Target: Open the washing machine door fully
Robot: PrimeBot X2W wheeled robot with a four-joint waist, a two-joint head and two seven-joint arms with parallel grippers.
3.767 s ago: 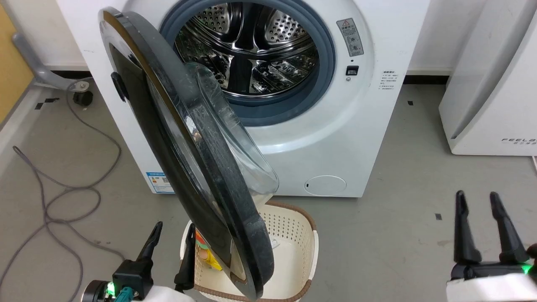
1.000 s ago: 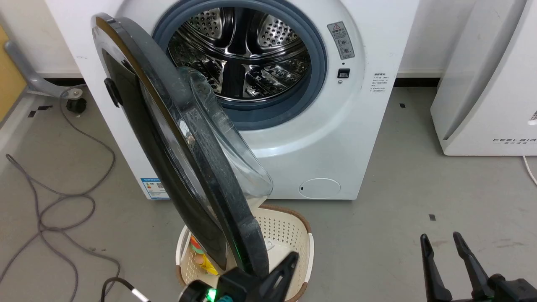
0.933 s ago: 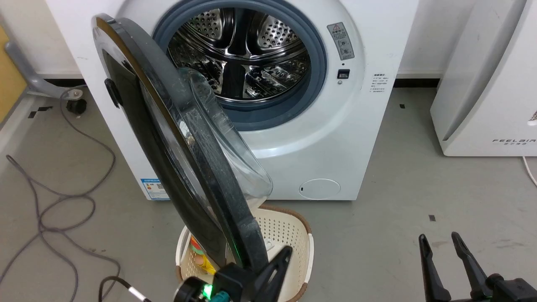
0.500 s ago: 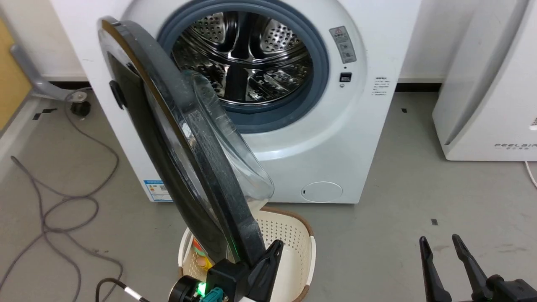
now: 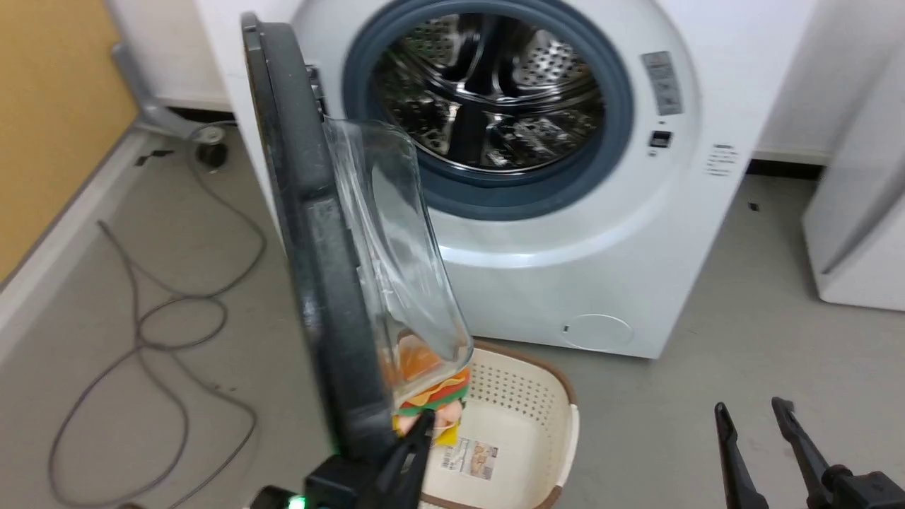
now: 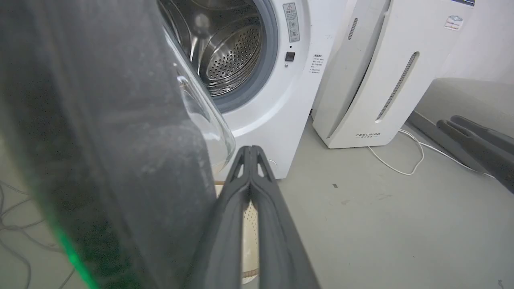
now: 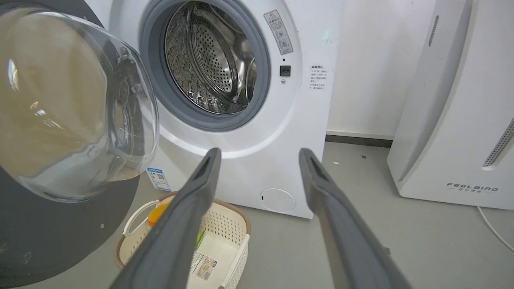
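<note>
Left gripper (image 6: 249, 149) pressed together, empty, just right of washing machine door (image 5: 311, 247) near rim. Door stands out from washing machine (image 5: 565, 240). Right gripper (image 7: 260, 152) spread, empty, near right.

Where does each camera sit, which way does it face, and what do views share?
Head view: from the head, down at the white front-loading washing machine and its round glossy black glass-bowled door; left gripper bottom centre, right gripper lower right.
Left wrist view: along its shut fingers, door edge close beside them.
Right wrist view: along its open fingers toward the machine.
Shared: all show door and machine.
</note>
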